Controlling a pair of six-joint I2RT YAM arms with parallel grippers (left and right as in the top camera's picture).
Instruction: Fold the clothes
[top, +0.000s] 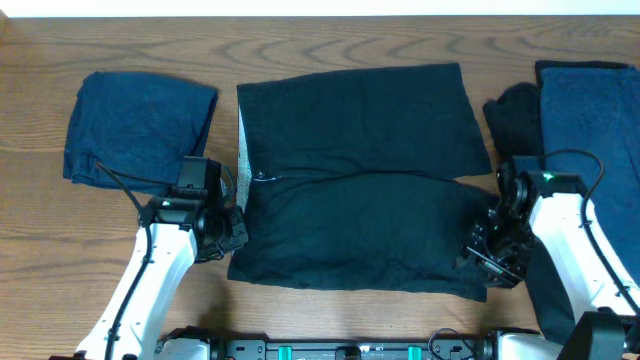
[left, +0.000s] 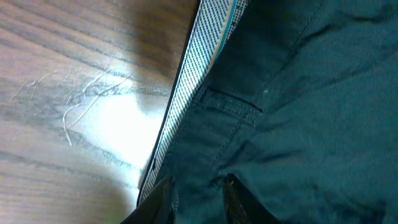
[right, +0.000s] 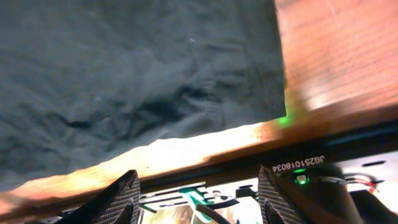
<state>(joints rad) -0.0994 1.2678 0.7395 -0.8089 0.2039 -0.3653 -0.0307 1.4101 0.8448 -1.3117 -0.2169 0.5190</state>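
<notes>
A black garment (top: 360, 190) lies spread in the middle of the table, with a pale grey inner hem (top: 242, 150) along its left edge. My left gripper (top: 232, 226) is at that left edge. In the left wrist view its fingers (left: 199, 198) are close together with nothing between them, above the dark fabric (left: 292, 112), beside the checked grey hem (left: 196, 74). My right gripper (top: 496, 256) is at the garment's lower right corner. In the right wrist view its jaws (right: 199, 199) are wide open and empty, short of the table's front edge, with the fabric (right: 137, 74) beyond them.
A folded navy garment (top: 135, 125) lies at the back left. A navy garment (top: 590, 120) lies at the right edge with a black one (top: 515, 112) beside it. The spread garment's lower right corner is right under my right gripper.
</notes>
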